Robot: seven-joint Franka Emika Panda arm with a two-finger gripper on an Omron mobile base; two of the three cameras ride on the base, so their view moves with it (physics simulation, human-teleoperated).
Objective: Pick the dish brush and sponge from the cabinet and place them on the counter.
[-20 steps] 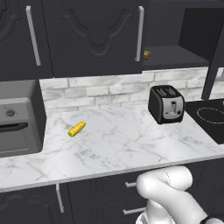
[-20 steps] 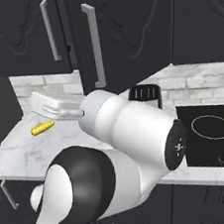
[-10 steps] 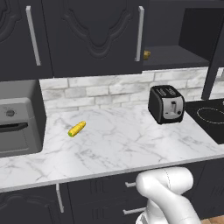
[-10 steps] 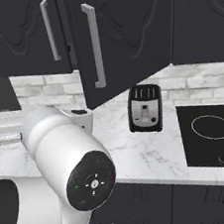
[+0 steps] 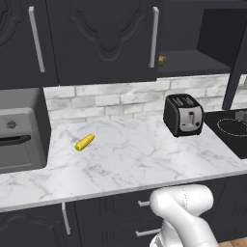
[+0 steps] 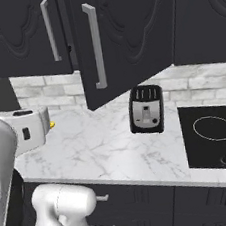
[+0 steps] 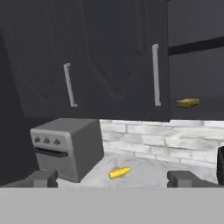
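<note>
At 3 o'clock in the hand view, small yellow-tan sponge (image 7: 188, 103) sits on the shelf of the open dark charcoal wall cabinet (image 7: 118, 57), two-finger gripper (image 7: 112, 178) wide and empty, approach step, next reach up-right; black brush unseen.

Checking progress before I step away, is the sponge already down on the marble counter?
No, the sponge sits on the open cabinet shelf, above the counter.
</note>
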